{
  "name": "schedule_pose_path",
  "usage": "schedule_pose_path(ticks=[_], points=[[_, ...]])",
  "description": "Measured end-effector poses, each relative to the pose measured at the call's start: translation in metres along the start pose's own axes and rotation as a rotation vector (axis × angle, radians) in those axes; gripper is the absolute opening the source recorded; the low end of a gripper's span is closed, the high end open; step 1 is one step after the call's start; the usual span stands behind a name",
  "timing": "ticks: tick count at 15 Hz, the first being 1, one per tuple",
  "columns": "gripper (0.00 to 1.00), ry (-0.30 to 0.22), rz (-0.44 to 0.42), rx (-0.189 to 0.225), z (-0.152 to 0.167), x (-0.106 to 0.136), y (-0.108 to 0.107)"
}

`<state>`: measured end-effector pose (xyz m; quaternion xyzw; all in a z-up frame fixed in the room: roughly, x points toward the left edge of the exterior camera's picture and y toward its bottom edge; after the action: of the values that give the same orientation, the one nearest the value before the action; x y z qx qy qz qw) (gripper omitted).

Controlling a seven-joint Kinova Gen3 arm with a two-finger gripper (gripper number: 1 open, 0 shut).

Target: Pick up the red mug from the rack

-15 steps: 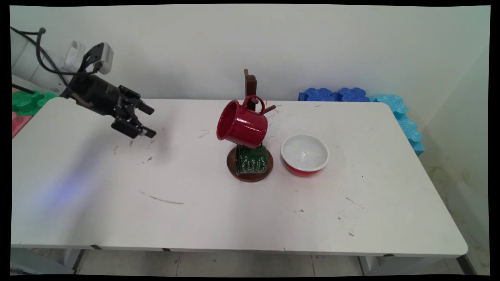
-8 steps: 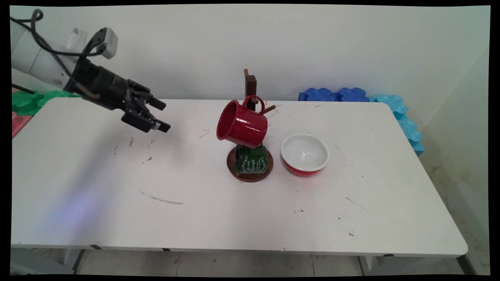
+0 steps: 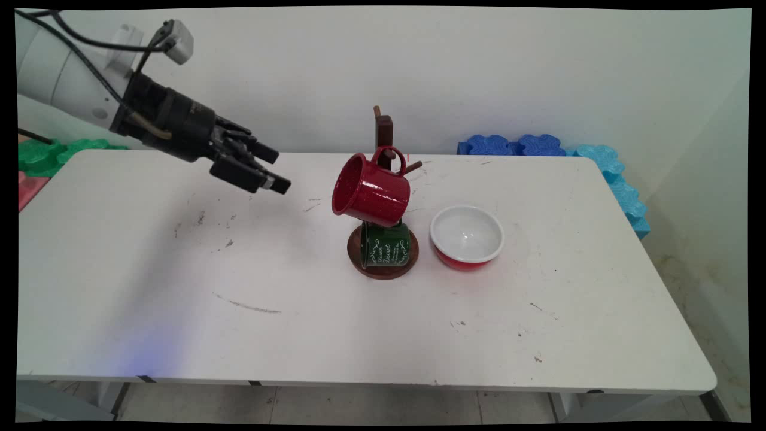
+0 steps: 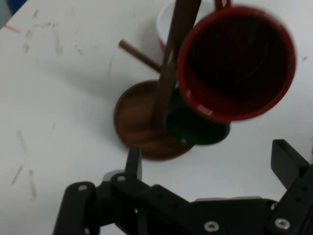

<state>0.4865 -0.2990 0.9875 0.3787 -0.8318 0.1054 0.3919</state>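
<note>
Black two-finger gripper, fingers spread and empty, hovers left of the glossy red enamel mug hanging on the brown wooden mug tree; a bump could unhook it.

A: How is the main view lit?
B: Bright, even, diffuse light. The arm casts a soft grey shadow on the white table, and the red mug shows small glossy highlights.
A: And the hand view?
B: Dimmer and softly blurred; the mug's mouth is dark inside, and everything is slightly out of focus.
</note>
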Motion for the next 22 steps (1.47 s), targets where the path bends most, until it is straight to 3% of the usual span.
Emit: schedule_pose_path(ticks=[14, 22], points=[[1.00, 0.067, -0.212, -0.070, 0.027, 0.036, 0.060], [1.00, 0.080, -0.285, -0.094, 0.048, 0.040, 0.075]])
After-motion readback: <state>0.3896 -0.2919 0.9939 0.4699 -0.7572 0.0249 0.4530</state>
